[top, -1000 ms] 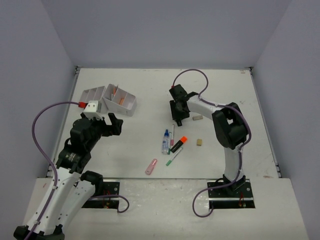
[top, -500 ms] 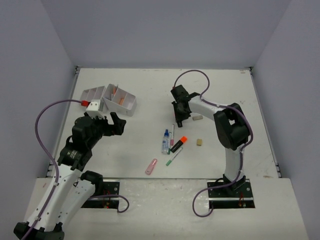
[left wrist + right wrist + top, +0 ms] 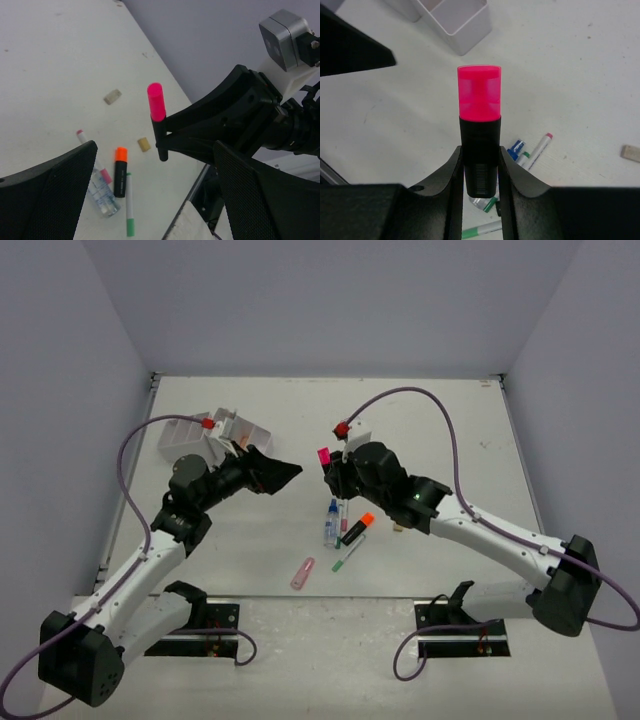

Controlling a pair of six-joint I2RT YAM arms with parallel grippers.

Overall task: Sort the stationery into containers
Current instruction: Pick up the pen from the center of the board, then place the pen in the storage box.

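Above the worktop (image 3: 450, 430), the right claw (image 3: 480, 167) has raised a pinched pink highlighter (image 3: 479, 100) to the spread left claw (image 3: 283, 473), suggesting handover.

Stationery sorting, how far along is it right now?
Done: something orange sits in the organiser. In hand: the right gripper clamps a pink highlighter above the table. Left: the bottle, orange highlighter, green pen, pink marker and two erasers lie loose there.
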